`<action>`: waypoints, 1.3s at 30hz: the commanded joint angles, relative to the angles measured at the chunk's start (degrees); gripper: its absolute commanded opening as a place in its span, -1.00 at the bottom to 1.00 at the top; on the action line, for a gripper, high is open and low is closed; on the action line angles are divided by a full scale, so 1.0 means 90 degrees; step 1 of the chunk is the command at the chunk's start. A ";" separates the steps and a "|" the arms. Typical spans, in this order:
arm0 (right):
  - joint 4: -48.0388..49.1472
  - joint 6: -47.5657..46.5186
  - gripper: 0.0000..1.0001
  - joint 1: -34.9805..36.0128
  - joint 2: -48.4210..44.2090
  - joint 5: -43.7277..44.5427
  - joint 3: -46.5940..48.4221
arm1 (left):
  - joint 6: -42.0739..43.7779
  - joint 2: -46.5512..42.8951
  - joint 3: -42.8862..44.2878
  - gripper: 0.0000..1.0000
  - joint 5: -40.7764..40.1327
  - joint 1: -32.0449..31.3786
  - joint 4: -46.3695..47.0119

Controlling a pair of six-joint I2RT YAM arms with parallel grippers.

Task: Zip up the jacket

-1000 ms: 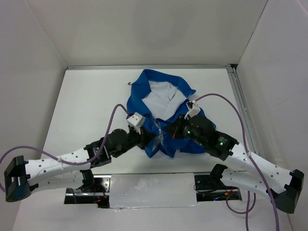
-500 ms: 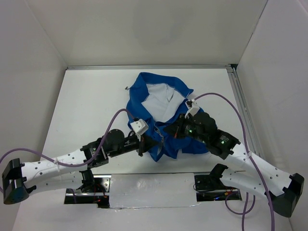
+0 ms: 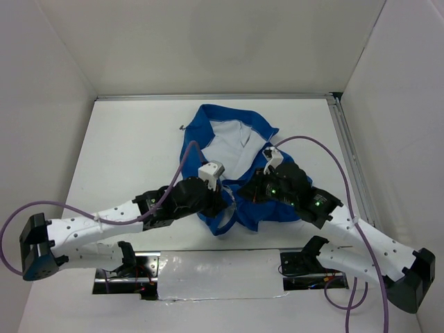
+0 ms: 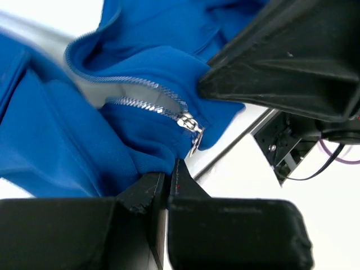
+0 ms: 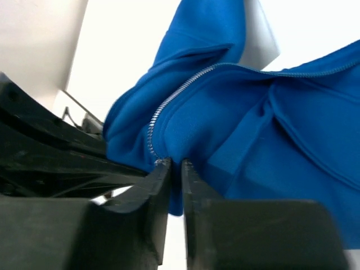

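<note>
- Royal-blue fabric jacket with a white lining lies crumpled mid-way across the white table. Its open collar points to the far wall and its hem to the arm bases.
- The left gripper has its jaws pressed together on blue hem cloth, just beneath the small silver zipper slider.
- The right gripper is narrowed to a slit, pinching cloth at the low end of the silver zipper teeth.
- Both grippers meet at the hem, almost touching. The slider hangs just above the left fingers, so the left arm is nearer to it.
- The zipper's line runs away from both grippers toward the collar, and its teeth part above the slider. The zip seems barely begun.
- The right gripper's black body crowds the slider from the side. Bunched folds along the track could likely snag it.
</note>
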 commanded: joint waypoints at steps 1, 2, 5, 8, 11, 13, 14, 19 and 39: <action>-0.0117 -0.0439 -0.55 0.0048 0.0032 0.0131 0.0086 | -0.0951 0.0270 0.0867 -1.00 -0.0313 -0.0036 -0.1544; -0.0165 -0.0488 -0.47 0.0068 0.0051 0.0141 0.0134 | -0.1048 0.0309 0.0947 -1.00 -0.0322 -0.0036 -0.1693; -0.0516 -0.0722 -0.17 0.0166 0.0129 0.0267 0.0291 | -0.1458 0.0388 0.1250 -1.00 -0.0371 -0.0036 -0.2153; -0.0770 -0.0918 0.14 0.0525 0.0217 0.0948 0.0427 | -0.1886 0.0505 0.1543 -1.00 -0.0527 -0.0017 -0.2716; -0.1131 -0.0967 0.35 0.0945 0.0247 0.1545 0.0632 | -0.2278 0.0671 0.1836 -1.00 -0.0703 -0.0016 -0.3255; -0.1240 -0.0977 0.39 0.1142 0.0121 0.2093 0.0740 | -0.2377 0.0739 0.2002 -1.00 -0.0684 0.0003 -0.3393; -0.1327 -0.0996 0.54 0.1365 0.0071 0.2375 0.0760 | -0.2416 0.0759 0.2080 -1.00 -0.0665 0.0003 -0.3471; -0.1649 -0.1357 0.72 0.2088 -0.0271 0.2895 0.1091 | -0.2562 0.0730 0.2197 -1.00 -0.0518 0.0003 -0.3559; -0.2687 0.0975 0.37 0.5586 0.2102 0.6587 0.2196 | -0.2982 0.0573 0.2373 -1.00 0.0107 0.0013 -0.3540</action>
